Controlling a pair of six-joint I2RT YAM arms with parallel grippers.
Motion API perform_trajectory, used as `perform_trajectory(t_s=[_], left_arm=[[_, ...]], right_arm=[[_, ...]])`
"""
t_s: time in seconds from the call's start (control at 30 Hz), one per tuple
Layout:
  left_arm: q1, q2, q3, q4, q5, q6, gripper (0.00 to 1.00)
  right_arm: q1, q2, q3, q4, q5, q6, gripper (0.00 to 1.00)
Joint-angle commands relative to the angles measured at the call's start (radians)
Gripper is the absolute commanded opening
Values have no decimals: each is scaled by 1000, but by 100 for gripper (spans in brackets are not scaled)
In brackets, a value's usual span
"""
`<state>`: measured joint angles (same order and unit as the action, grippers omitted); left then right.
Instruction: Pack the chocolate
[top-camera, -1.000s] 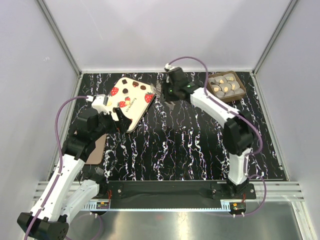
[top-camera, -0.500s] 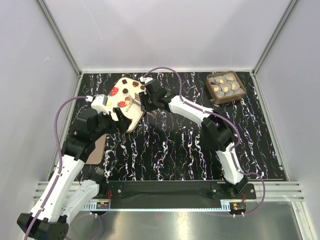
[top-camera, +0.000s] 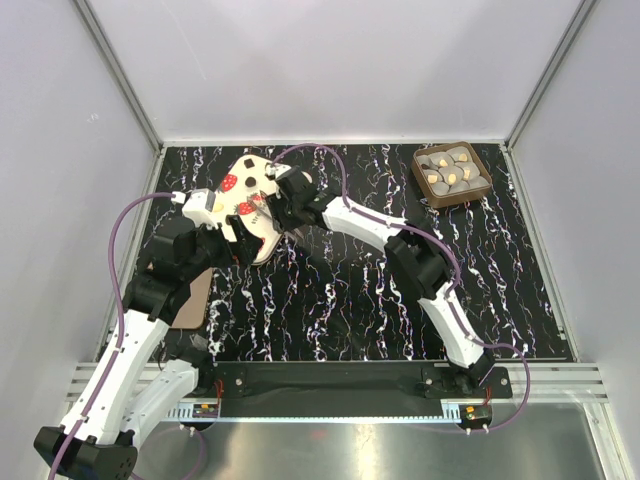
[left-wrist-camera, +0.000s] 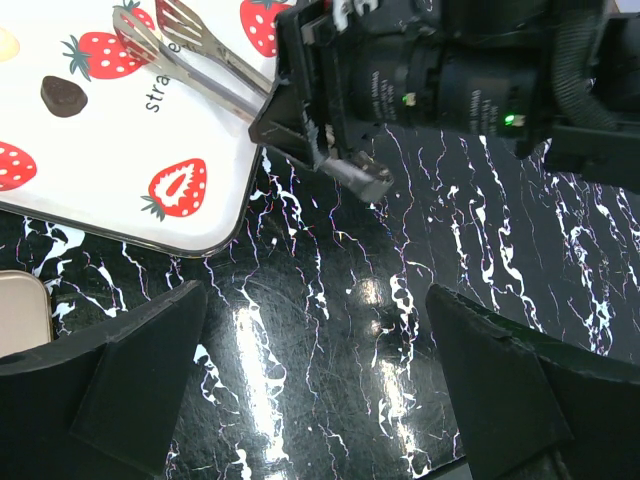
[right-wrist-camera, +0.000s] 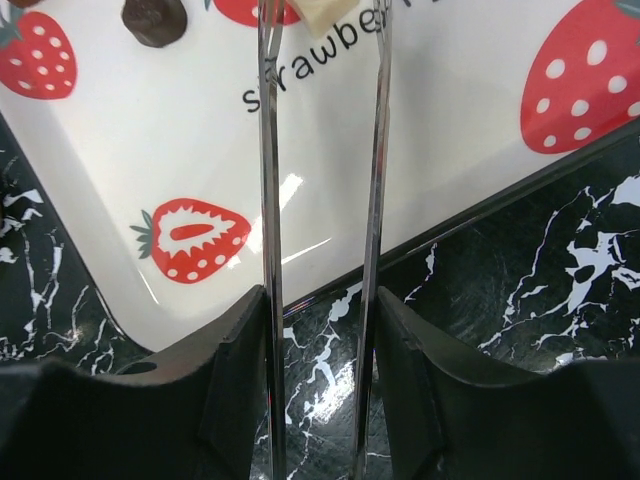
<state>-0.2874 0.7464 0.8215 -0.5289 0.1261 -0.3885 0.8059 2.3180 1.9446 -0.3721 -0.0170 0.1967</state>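
Observation:
The chocolate (top-camera: 450, 172), small dark brown and cream pieces, sits on the strawberry tray at the back left of the table; a square brown box of grey cups, some with gold pieces in them, is at the back right. My right gripper (top-camera: 287, 200) (right-wrist-camera: 320, 330) is at the back left, shut on metal tongs (right-wrist-camera: 266, 200). The tongs reach out over the cream strawberry tray (top-camera: 250, 180) (right-wrist-camera: 450, 120). In the left wrist view the tongs (left-wrist-camera: 200, 62) lie over the tray (left-wrist-camera: 120, 150). My left gripper (top-camera: 240, 240) (left-wrist-camera: 315, 295) is open and empty, just off the tray's near edge, above bare table.
A flat tan piece (top-camera: 190, 300) (left-wrist-camera: 20, 305) lies under my left arm near the table's left edge. The black marbled table (top-camera: 340, 300) is walled on three sides.
My right arm has swung left with the tongs, from the back middle to over the strawberry tray. My left arm has hardly moved.

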Motion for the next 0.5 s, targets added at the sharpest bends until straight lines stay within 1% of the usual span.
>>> perform_trajectory(t_s=[0.0, 0.1, 0.23, 0.33, 0.47], left_arm=[[5, -13, 8, 37, -16, 16, 99], [5, -13, 8, 37, -16, 16, 99], [5, -13, 8, 37, -16, 16, 99], [5, -13, 8, 38, -17, 16, 99], [5, -15, 7, 35, -20, 16, 99]], right_arm=[[29, 9, 65, -2, 41, -34, 51], [32, 15, 68, -5, 48, -36, 51], [32, 14, 71, -14, 51, -39, 49], [33, 6, 66, -24, 54, -39, 45], [33, -44, 30, -22, 84, -62, 41]])
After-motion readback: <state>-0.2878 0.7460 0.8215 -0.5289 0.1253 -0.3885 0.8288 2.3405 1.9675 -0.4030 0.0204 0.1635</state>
